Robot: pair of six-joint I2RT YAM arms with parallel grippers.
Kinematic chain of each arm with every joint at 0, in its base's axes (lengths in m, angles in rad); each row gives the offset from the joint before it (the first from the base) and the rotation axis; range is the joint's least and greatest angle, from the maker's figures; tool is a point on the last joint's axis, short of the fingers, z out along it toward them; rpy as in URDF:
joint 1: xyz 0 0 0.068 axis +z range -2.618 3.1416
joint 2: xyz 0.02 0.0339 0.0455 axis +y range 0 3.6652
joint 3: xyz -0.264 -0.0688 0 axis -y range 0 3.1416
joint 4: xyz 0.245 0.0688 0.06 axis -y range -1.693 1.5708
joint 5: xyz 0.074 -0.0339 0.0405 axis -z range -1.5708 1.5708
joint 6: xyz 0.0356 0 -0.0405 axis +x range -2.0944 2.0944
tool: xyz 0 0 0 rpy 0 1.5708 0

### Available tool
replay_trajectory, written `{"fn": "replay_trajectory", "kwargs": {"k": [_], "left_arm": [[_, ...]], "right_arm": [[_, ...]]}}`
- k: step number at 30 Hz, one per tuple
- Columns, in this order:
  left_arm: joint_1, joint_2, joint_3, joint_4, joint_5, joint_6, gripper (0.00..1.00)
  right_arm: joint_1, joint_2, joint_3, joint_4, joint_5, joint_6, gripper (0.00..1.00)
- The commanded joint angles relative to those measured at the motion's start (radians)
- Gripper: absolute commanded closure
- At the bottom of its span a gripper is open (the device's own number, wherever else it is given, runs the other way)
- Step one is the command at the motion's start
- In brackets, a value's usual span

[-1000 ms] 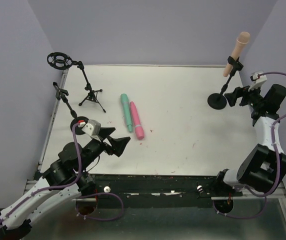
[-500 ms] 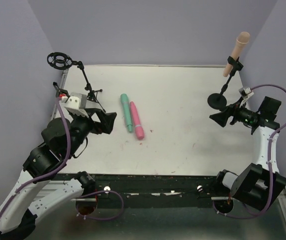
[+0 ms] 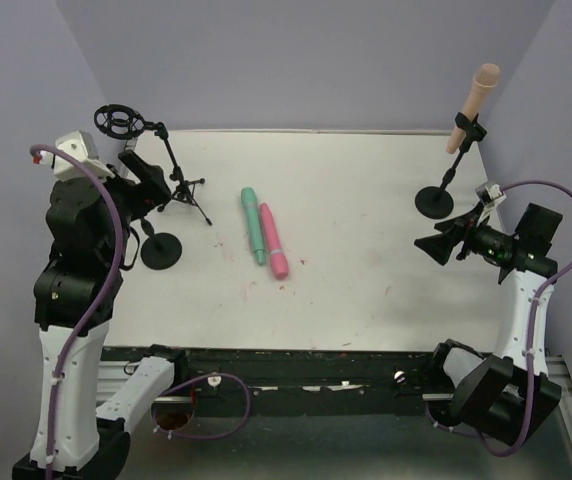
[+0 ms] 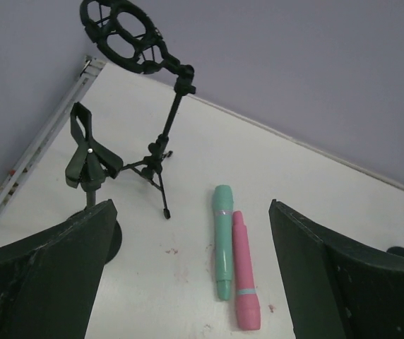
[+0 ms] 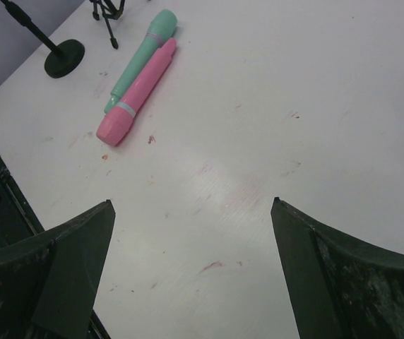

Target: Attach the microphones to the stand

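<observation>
The teal-green microphone [image 3: 254, 225] and the pink microphone [image 3: 274, 240] lie side by side on the white table [image 3: 366, 270], left of centre. They also show in the left wrist view, teal [image 4: 222, 240] and pink [image 4: 243, 279], and in the right wrist view, teal [image 5: 140, 56] and pink [image 5: 137, 92]. The peach microphone [image 3: 473, 105] sits clipped in the round-base stand [image 3: 434, 202] at the back right. My left gripper [image 3: 146, 180] is open and empty, raised at the left by the stands. My right gripper [image 3: 436, 245] is open and empty, pointing left.
A tripod stand [image 3: 184, 195] with an empty ring mount [image 3: 119, 121] stands at the back left. A round-base stand [image 3: 161, 250] with an empty clip [image 4: 87, 152] stands beside it. Purple walls close in the table on three sides.
My left arm has risen and swung back left, from the front of the table to beside the stands. My right gripper has moved forward from the peach microphone's stand and turned toward the table's middle.
</observation>
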Motion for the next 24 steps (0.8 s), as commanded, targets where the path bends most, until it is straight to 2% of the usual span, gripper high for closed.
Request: {"fn": "replay_trajectory", "kwargs": {"k": [1, 5, 11, 19, 22, 24], "left_arm": [[0.171, 0.083, 0.004, -0.042, 0.061, -0.130, 0.06], [0.257, 0.185, 0.045, -0.084, 0.036, -0.152, 0.10], [0.351, 0.280, 0.076, -0.052, 0.033, -0.102, 0.24], [0.378, 0.373, 0.088, -0.023, 0.001, 0.000, 0.30], [0.384, 0.426, 0.119, -0.021, 0.004, 0.015, 0.39], [0.388, 0.459, 0.142, -0.030, -0.001, 0.015, 0.39]], "right_arm": [[-0.001, -0.028, 0.007, -0.009, -0.013, 0.024, 0.00], [0.001, -0.051, 0.002, -0.009, 0.006, 0.019, 0.00], [0.001, -0.060, -0.002, -0.009, -0.004, 0.022, 0.00], [0.001, -0.059, -0.004, -0.010, -0.010, 0.021, 0.00], [0.001, -0.060, -0.007, -0.012, -0.008, 0.019, 0.00], [0.001, -0.056, -0.008, -0.012, -0.008, 0.019, 0.00]]}}
